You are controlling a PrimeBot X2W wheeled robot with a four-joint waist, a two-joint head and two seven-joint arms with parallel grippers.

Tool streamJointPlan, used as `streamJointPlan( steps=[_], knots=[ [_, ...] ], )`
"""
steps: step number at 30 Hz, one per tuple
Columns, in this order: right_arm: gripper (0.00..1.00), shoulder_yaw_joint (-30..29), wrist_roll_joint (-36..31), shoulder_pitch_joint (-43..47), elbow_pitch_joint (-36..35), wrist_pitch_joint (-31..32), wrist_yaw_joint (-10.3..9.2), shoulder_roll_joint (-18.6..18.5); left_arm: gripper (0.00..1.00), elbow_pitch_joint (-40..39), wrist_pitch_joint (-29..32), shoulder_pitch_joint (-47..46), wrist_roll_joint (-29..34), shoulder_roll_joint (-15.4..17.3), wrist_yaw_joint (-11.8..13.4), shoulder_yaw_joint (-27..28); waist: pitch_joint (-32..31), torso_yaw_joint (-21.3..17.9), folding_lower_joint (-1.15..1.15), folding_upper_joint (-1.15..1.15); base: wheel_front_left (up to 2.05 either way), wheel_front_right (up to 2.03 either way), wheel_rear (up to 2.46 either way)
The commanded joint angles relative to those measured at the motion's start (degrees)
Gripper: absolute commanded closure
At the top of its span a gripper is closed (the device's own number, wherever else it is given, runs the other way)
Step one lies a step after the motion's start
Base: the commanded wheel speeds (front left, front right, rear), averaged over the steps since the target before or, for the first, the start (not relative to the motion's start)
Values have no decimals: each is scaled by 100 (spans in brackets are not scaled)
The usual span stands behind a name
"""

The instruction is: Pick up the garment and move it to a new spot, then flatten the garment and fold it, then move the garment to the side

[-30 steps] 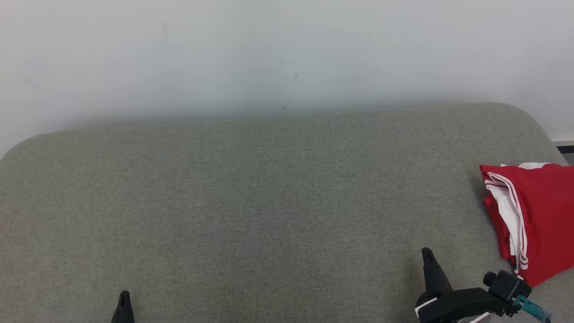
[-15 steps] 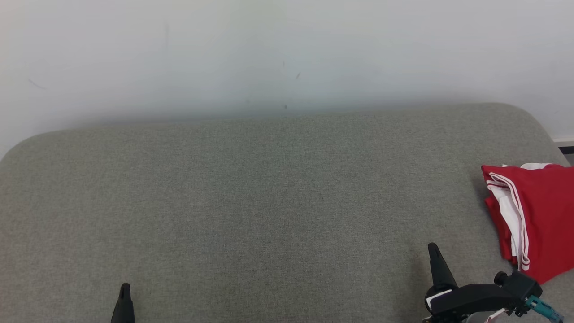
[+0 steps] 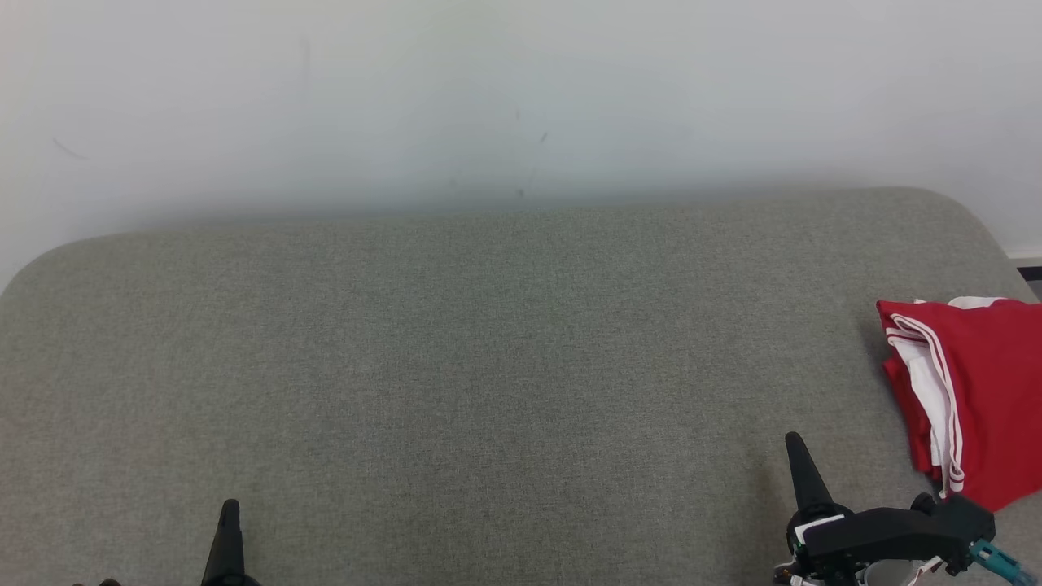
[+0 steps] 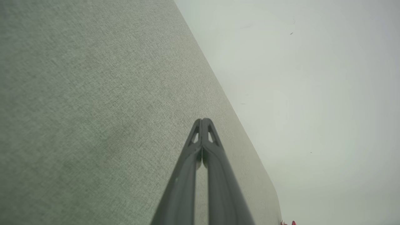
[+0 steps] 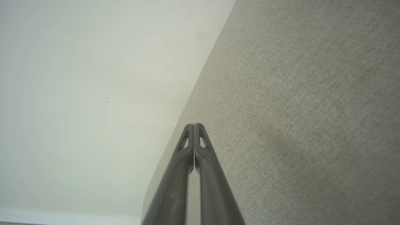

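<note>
Garment (image 3: pixel 989 391): red w/ white parts and red-white striped trim. Lies folded in a stack at far right of bench, cut off by right edge of head view. No lettering can be made out.
Bench (image 3: pixel 488 366): grey woven cover, rounded corners, set against a white wall (image 3: pixel 488 98). A few small dark marks are seen on the wall.
Left tool (image 3: pixel 230 506): fingers pressed together to one point, nothing pinched. Seen at lower left of head view over bare cloth, well apart from garment. Contact w/ bench can't be told.
Right tool (image 3: pixel 794 439): fingers pressed together, nothing pinched. Seen at lower right, near garment's left edge but apart from it, w/ a strip of bare bench between.
Right wrist housing (image 3: pixel 887 533): black, w/ a teal connector (image 3: pixel 995 561) at its right end.
</note>
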Motion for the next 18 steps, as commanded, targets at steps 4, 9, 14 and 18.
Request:
streamJointPlan(
  steps=[4,9,14,18],
  knots=[
    [100,-51,338,1,-125,88,-8,6,100,-94,91,-144,-347,40,-29,18,2,7,0,0,0,0,0],
    [100,-88,612,7,-183,161,-8,7,100,-116,163,-178,-631,41,-41,19,4,15,0,0,0,0,0],
    [100,-126,877,12,-237,235,-9,7,100,-137,233,-196,-903,42,-51,21,6,23,0,0,0,0,0],
    [100,-154,1091,17,-275,286,-9,8,100,-156,286,-228,-1106,43,-61,22,7,29,0,0,0,0,0]
  ],
)
